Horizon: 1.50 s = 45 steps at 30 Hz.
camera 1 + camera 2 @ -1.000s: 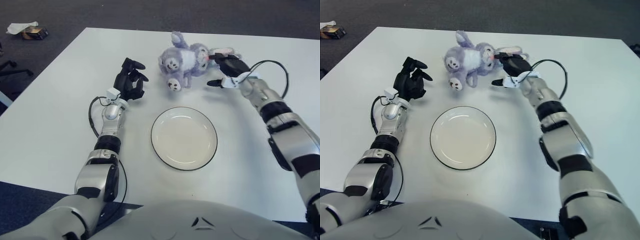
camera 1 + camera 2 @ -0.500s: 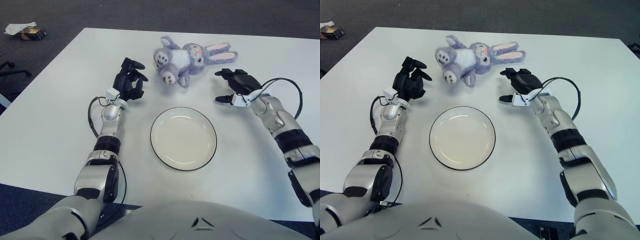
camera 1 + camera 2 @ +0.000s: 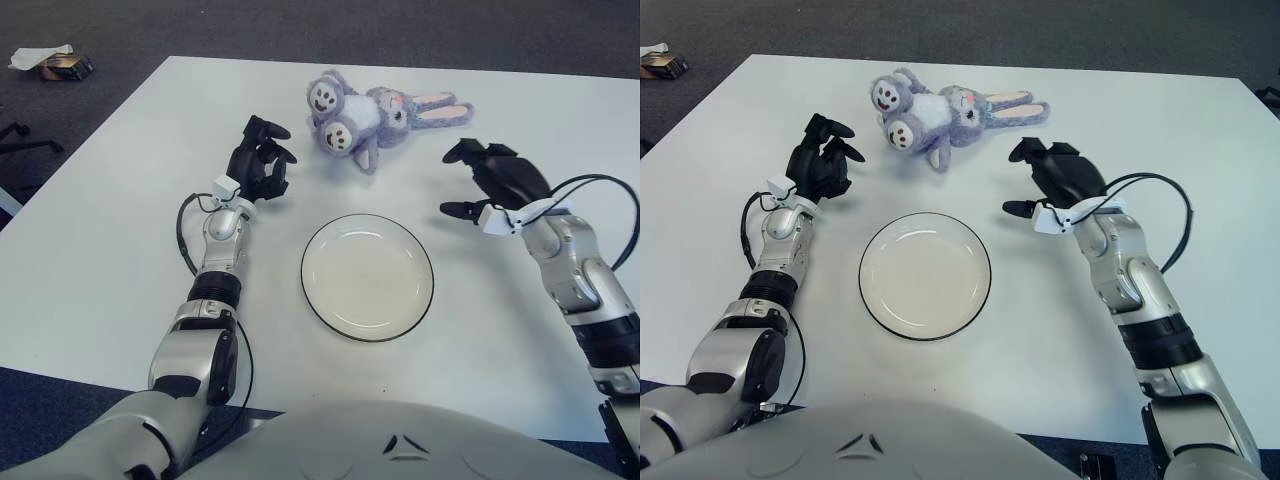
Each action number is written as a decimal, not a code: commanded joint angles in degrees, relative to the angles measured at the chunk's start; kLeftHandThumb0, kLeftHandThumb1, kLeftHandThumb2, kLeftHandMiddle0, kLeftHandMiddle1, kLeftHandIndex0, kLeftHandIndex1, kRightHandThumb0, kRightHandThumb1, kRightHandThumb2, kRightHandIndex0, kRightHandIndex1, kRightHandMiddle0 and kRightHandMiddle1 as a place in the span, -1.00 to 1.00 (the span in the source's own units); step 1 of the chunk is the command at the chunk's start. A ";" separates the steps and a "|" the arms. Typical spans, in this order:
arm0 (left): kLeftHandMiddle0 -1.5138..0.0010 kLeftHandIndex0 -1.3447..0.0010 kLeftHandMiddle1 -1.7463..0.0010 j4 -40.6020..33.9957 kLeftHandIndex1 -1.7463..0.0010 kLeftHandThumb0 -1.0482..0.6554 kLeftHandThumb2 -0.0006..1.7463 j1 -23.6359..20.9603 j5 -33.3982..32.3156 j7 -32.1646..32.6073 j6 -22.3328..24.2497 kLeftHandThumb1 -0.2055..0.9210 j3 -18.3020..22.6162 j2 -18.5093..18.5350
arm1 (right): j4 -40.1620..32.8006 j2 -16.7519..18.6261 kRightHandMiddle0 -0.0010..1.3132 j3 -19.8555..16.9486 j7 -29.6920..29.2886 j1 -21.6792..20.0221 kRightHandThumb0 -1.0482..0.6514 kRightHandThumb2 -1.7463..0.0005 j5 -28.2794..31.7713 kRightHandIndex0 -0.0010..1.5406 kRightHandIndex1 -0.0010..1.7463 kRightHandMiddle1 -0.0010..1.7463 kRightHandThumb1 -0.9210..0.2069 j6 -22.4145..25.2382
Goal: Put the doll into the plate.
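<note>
Since the earlier frames, the right hand (image 3: 497,180) has been drawn back from the plush bunny doll (image 3: 375,112) toward the robot, and the doll has been left rolled over, both soles now turned up. The doll is seen lying on the white table (image 3: 120,230) beyond the plate (image 3: 367,276), well apart from its far rim, ears pointing to the right. The plate is empty, so the task is judged not yet done.

The right hand shows right of the plate, its fingers spread wide and holding nothing. The left hand (image 3: 259,165) shows left of the plate's far edge, fingers loosely curled around nothing.

A further nudge instead of a grasp could push the soft doll farther from the plate, since it rolls easily; a pinch on an ear alone could let it swing or slip.

More of the right forearm and elbow is shown by the right eye view; a crumpled cloth and small box (image 3: 52,60) on the floor are fully shown only by the left eye view.
</note>
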 commanded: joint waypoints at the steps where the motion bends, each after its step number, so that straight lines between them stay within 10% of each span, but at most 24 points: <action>1: 0.46 0.83 -0.86 4.15 -1.00 0.22 -0.08 5.90 0.06 -0.45 0.84 0.64 -0.45 -1.05 | -1.37 -0.78 -0.95 -2.06 0.99 -1.61 -0.48 0.15 -1.15 -0.72 0.08 0.53 -0.72 2.30; 17: 0.55 0.86 -0.84 3.99 -1.00 0.22 -0.23 6.40 2.08 3.13 -1.09 0.80 -0.59 -1.27 | 7.25 1.11 -1.00 1.80 -1.04 -9.11 -0.48 0.15 -2.15 -0.70 0.12 0.51 -0.69 1.19; 24: 0.95 0.98 -0.36 1.37 -0.34 -0.36 -0.12 8.36 13.36 16.90 -6.95 0.46 -3.43 -0.98 | 7.22 1.24 -1.00 1.20 -0.83 -7.08 -0.49 0.15 -1.65 -0.74 0.12 0.46 -0.73 1.65; 32: 1.00 1.00 0.17 -0.04 0.19 -0.65 -0.34 8.24 26.54 34.24 -7.61 0.52 -6.54 0.75 | 7.45 1.11 -1.00 0.94 0.28 -7.15 -0.48 0.18 -0.90 -0.78 0.07 0.38 -0.80 1.86; 45: 1.00 1.00 0.45 1.17 0.32 -0.68 -0.37 2.25 42.57 61.70 -7.58 0.45 -11.74 2.82 | 8.12 0.67 -1.00 1.20 -0.40 -6.78 -0.52 0.23 -1.37 -0.75 0.08 0.42 -0.82 0.96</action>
